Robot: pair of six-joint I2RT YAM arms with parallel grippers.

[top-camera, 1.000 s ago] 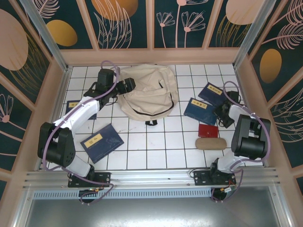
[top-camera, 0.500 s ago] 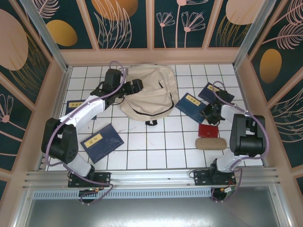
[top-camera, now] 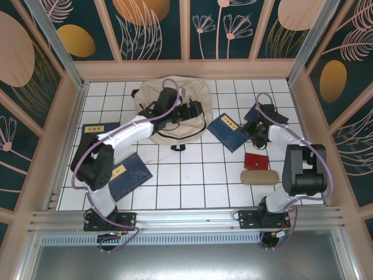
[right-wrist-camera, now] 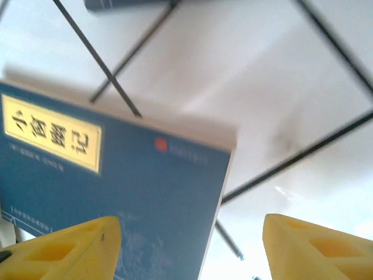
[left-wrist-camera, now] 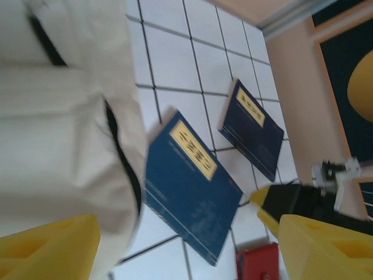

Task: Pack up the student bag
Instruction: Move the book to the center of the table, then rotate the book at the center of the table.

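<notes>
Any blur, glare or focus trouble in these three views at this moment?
Top external: sharp and evenly lit, the student bag and tile lines crisp, no glare. Left wrist: smeared, the bag's edge and the blue book soft, its label readable. Right wrist: very close and blurred, the book label and grout lines fuzzy.

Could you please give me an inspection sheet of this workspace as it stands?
Surface: white tiled table, dark grid lines.
Job's things: student bag, slumped at the far side.
Clutter: four navy books, all flat; red case; tan pouch.
Grippers: left gripper open at the bag's edge; right gripper open over a navy book's edge.
Cables: lilac cables, loose loops above the table.
Surroundings: floral wall panels.
</notes>
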